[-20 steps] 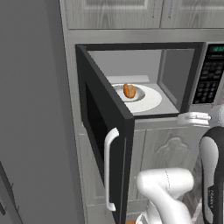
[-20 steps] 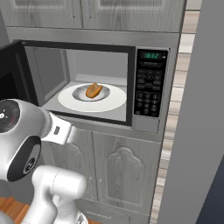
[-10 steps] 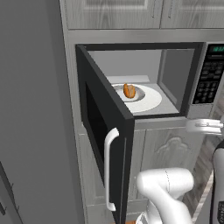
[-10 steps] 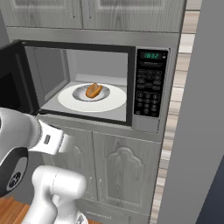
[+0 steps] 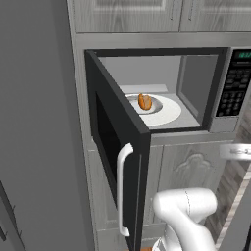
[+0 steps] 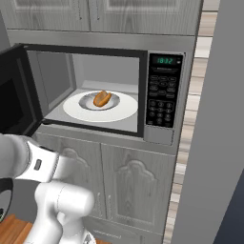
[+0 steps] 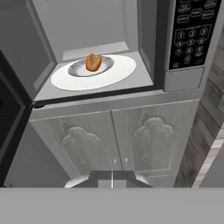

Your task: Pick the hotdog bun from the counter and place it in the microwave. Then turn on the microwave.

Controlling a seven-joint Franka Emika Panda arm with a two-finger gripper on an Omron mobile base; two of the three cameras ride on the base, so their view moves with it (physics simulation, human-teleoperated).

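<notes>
The hotdog bun (image 5: 144, 101) (image 6: 102, 98) (image 7: 93, 61) lies in a small grey dish on the white turntable (image 6: 125, 110) inside the microwave (image 6: 164, 95). The microwave door (image 5: 115, 142) stands wide open to the left, its white handle (image 5: 120, 191) facing me. The black keypad (image 7: 191, 35) with a green display is on the right. My gripper (image 7: 112, 178) is shut and holds nothing. It hangs back from the microwave, below the opening, in front of the cabinet doors. The counter is out of view.
Grey cabinet doors (image 6: 133, 186) sit under the microwave, and more cabinets (image 5: 147, 14) are above it. A tall grey panel (image 5: 34, 122) stands to the left of the open door. A strip of brick-pattern wall (image 6: 200, 95) runs to the right of the keypad.
My hand has drawn back from the microwave opening, moving down and to the right. The bun has stayed on the turntable and the door has stayed open.
</notes>
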